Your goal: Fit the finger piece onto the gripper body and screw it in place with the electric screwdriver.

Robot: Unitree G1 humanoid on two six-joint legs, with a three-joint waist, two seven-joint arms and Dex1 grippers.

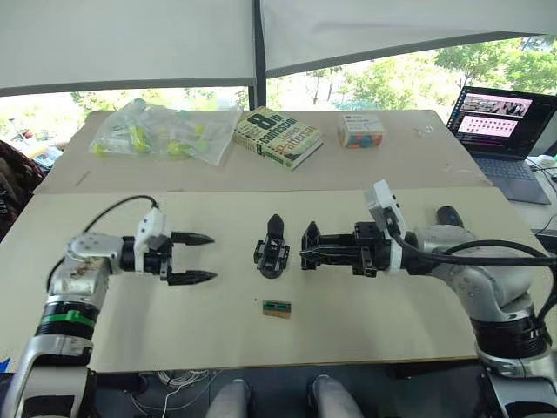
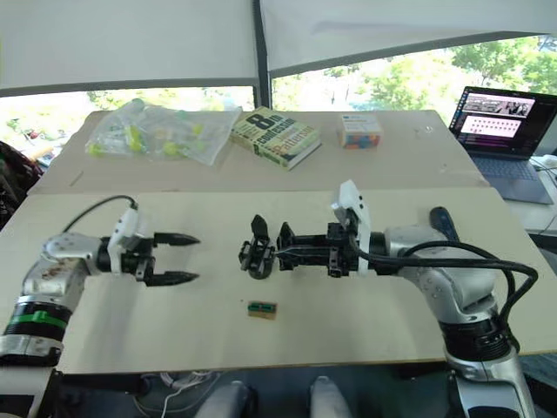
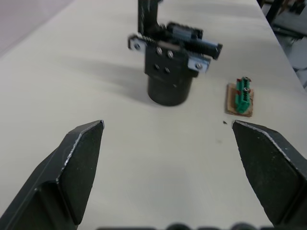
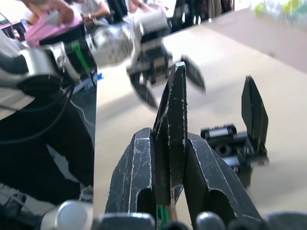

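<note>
A pale table sits by bright windows. The gripper body stands in the middle of it. The right gripper is pinched shut on the finger piece, just beside the body. The left gripper hangs wide open nearby, holding nothing. To do this well, I think the right arm should line the piece up straight and push gently. The left could steady the body.

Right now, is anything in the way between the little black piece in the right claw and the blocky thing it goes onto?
Nothing visible is. The right gripper holds the finger piece close beside the gripper body. The small green-topped block lies off that line, and the open left gripper is on the body's far side.
</note>
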